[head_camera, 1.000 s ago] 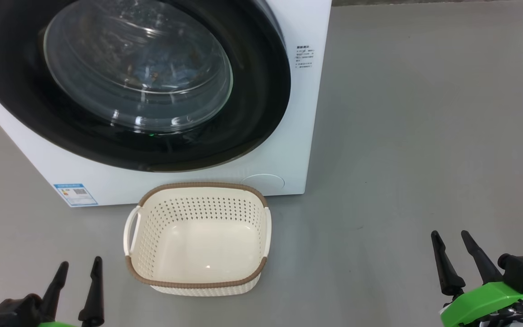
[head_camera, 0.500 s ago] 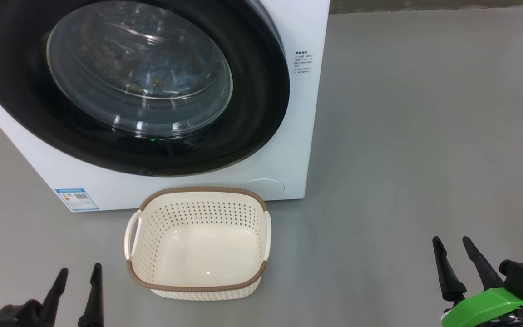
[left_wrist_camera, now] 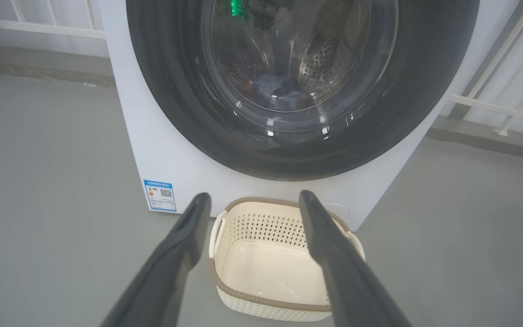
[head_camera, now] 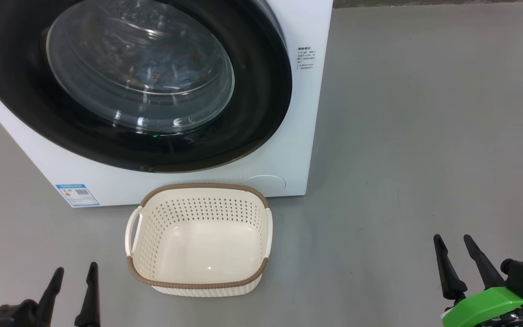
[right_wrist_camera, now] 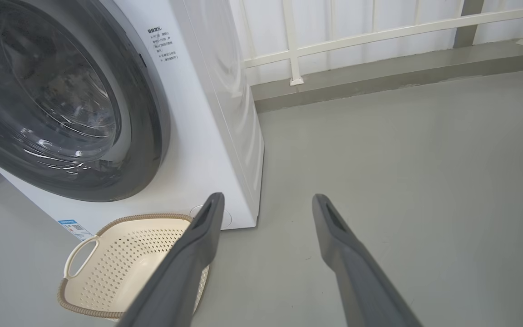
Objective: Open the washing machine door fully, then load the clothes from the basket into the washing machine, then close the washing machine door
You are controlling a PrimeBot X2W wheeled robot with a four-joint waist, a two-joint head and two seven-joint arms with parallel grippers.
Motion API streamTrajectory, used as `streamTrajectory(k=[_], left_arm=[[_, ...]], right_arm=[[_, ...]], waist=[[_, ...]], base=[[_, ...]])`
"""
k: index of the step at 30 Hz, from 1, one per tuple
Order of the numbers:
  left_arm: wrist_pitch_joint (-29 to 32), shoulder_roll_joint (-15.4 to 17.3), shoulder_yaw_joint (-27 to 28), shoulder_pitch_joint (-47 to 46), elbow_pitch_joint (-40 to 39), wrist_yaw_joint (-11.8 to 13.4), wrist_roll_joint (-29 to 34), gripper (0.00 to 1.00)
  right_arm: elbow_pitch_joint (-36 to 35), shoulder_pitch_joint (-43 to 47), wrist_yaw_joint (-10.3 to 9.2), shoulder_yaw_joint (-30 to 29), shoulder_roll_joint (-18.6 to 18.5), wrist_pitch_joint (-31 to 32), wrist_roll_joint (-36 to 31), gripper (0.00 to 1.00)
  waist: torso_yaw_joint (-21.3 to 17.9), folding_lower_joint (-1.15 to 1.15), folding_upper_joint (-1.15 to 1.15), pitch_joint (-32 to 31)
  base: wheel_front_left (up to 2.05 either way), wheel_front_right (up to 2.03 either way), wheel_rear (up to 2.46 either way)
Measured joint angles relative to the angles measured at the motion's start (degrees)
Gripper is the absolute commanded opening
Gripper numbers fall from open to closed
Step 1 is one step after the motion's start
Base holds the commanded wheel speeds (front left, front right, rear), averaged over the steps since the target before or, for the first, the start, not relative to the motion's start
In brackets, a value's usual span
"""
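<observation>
The white washing machine [head_camera: 288, 154] stands on the floor with its round black-ringed door [head_camera: 252, 113] shut flat against its front. Through the glass window, blue clothes [head_camera: 170, 68] with brown spots lie inside the drum; the same clothes [left_wrist_camera: 284, 91] appear in the left wrist view. The cream basket [head_camera: 198, 281] with a brown rim sits empty on the floor before the machine. My left gripper [head_camera: 74, 272] is open at the lower left, clear of the basket. My right gripper [head_camera: 453, 240] is open at the lower right, far from everything.
Bare grey floor [head_camera: 425, 136] spreads to the right of the machine. A white railing [right_wrist_camera: 379, 32] on a low kerb runs behind it. A blue label sticker [head_camera: 76, 194] marks the machine's lower left corner.
The head camera bobbed slightly, so the whole picture shifted down and back up. Both grippers sit a little lower in view; basket and door are unchanged.
</observation>
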Motion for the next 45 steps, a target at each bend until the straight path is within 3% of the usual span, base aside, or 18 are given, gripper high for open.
streamTrajectory(k=[3,4,12,45], left_arm=[[0.00,-0.01,-0.04,0.01,0.18,-0.01,0.11,1.00],[0.00,-0.10,0.01,0.01,0.12,0.00,0.14,0.00],[0.55,-4.03,-1.21,1.88,3.63,0.02,-0.11,0.00],[5.77,-5.46,1.11,1.52,3.31,0.02,-17.36,0.00]], right_arm=[[-0.03,0.01,0.00,-0.01,0.03,0.00,0.00,1.00],[-0.07,0.02,0.00,-0.04,0.03,0.00,0.00,0.00],[4.16,2.04,0.02,0.14,2.47,0.57,0.66,0.00],[1.56,1.97,0.02,-1.08,3.43,5.88,18.95,0.00]], waist=[[0.11,0.00,0.00,-0.19],[0.14,0.00,0.00,-0.28],[0.22,0.00,0.00,-0.39],[0.16,0.01,0.00,-1.13]], base=[[0.00,0.00,0.00],[0.00,0.00,0.00],[0.00,0.00,0.00],[0.00,0.00,0.00]])
